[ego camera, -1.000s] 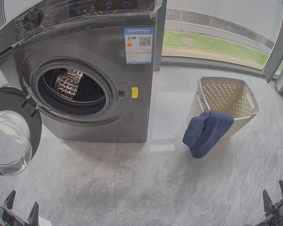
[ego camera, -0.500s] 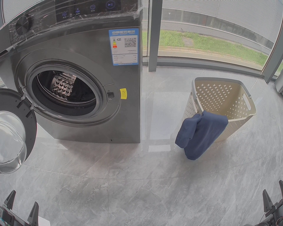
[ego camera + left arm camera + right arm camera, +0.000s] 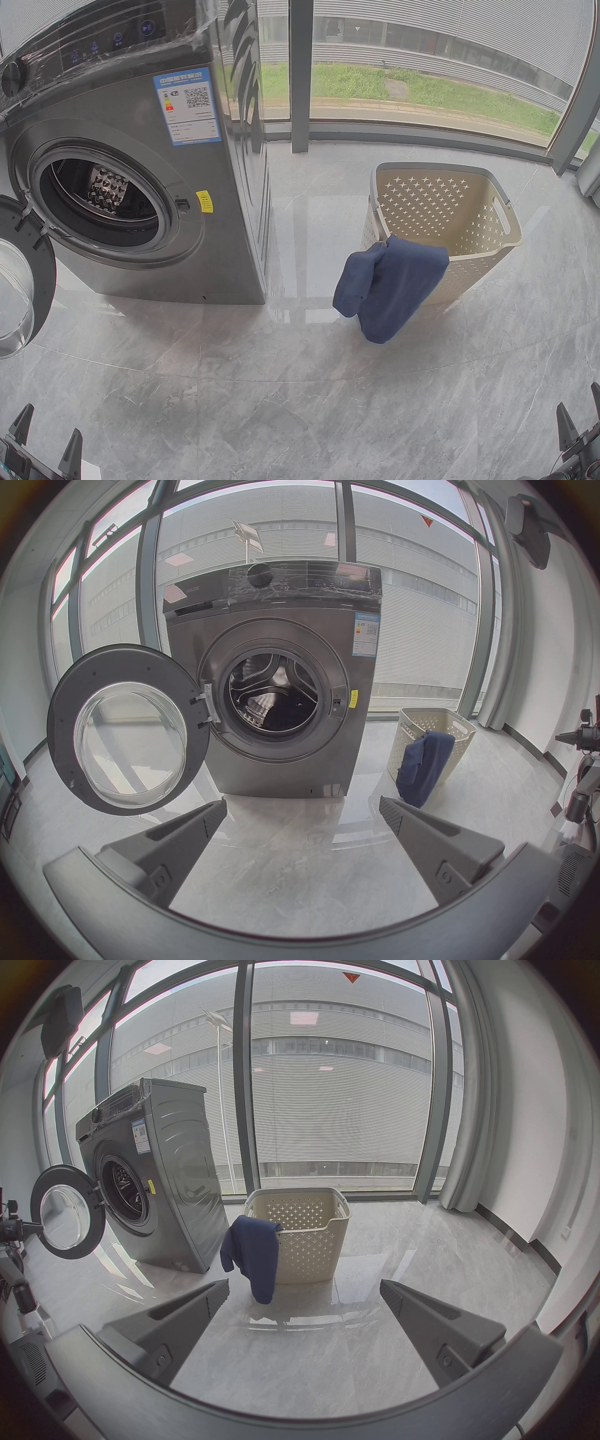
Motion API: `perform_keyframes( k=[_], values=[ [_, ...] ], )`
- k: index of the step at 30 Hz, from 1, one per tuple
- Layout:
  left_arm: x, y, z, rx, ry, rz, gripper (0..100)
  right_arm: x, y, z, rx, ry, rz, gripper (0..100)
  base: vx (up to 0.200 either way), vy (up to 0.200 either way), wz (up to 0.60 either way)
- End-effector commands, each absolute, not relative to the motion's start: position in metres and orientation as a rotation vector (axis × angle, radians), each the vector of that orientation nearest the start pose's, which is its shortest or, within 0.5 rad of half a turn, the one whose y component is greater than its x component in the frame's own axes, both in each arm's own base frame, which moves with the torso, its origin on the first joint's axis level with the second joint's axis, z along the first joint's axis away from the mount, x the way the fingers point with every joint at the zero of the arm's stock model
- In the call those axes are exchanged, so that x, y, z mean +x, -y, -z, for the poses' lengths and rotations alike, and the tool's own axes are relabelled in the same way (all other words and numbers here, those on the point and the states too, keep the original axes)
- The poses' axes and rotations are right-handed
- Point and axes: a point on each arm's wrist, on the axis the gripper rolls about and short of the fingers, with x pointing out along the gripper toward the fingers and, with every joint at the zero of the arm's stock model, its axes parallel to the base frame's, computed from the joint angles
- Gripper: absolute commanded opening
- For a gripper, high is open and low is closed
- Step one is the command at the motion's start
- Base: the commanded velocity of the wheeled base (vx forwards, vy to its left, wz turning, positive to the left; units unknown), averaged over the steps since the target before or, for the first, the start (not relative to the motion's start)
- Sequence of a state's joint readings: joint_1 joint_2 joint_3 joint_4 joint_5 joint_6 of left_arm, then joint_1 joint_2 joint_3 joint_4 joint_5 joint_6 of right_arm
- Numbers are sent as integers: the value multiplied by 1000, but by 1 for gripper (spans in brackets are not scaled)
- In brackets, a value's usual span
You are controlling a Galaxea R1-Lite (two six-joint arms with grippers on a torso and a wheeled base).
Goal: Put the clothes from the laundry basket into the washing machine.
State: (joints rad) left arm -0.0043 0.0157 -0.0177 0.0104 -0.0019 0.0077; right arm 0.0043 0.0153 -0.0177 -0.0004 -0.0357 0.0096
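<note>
Head view, read from left to right: the left gripper (image 3: 49, 431) sits low at 7 o'clock, its fingers spread apart and holding nothing. Above it, at 9 o'clock, the round glass door (image 3: 15, 294) of the washing machine (image 3: 206, 250) stands swung wide open. The drum mouth (image 3: 100, 197) faces out at 10 o'clock. In the left wrist view a dark cloth (image 3: 281, 708) lies inside the drum. A window pillar (image 3: 300, 75) rises at 12 o'clock, behind the machine's right corner.

Just right of centre hangs the blue garment (image 3: 390, 287), draped over the near left rim of the laundry basket (image 3: 431, 200), which stands on the floor (image 3: 281, 387) at 2 o'clock. Most of the cloth falls down the basket's outer wall, so its long axis runs top to bottom, with a bunched fold on its left side.

The right gripper (image 3: 578, 400) sits at 5 o'clock, its fingers likewise spread and holding nothing. From those fingers the garment lies toward 10 o'clock; from the left fingers it lies toward 2 o'clock and farther off. I judge the right arm the nearer, though both are well apart from the cloth. Only tiled floor lies between. On a carry to the drum, the machine's near right corner and the open door look the likeliest to get in the way.
</note>
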Motion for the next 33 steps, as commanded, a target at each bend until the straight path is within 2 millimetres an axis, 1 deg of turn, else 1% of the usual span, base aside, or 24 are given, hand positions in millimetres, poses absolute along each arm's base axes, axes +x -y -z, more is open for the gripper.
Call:
perform_keyframes(
  k=[1, 6, 12, 19, 25, 27, 33],
  values=[
    [-22, 0, -75, 8, -15, 6, 100, -23, 1, -76, 9, 2, 34, 100, 0, 0, -600],
    [-22, 0, -75, 8, -14, 5, 100, -23, 1, -76, 8, 2, 31, 100, 0, 0, 0],
    [-22, 0, -75, 8, -15, 6, 100, -23, 1, -76, 8, 2, 32, 100, 0, -200, 0],
    [-22, 0, -75, 8, -15, 6, 100, -23, 1, -76, 8, 3, 31, 100, 0, 0, 0],
    [-22, 0, -75, 8, -15, 6, 100, -23, 1, -76, 8, 2, 31, 100, 0, 0, -600],
    [-22, 0, -75, 6, -14, 5, 100, -23, 1, -76, 8, 2, 32, 100, 0, 0, 0],
    [-22, 0, -75, 8, -15, 6, 100, -23, 1, -76, 8, 2, 31, 100, 0, -200, 0]
  ],
)
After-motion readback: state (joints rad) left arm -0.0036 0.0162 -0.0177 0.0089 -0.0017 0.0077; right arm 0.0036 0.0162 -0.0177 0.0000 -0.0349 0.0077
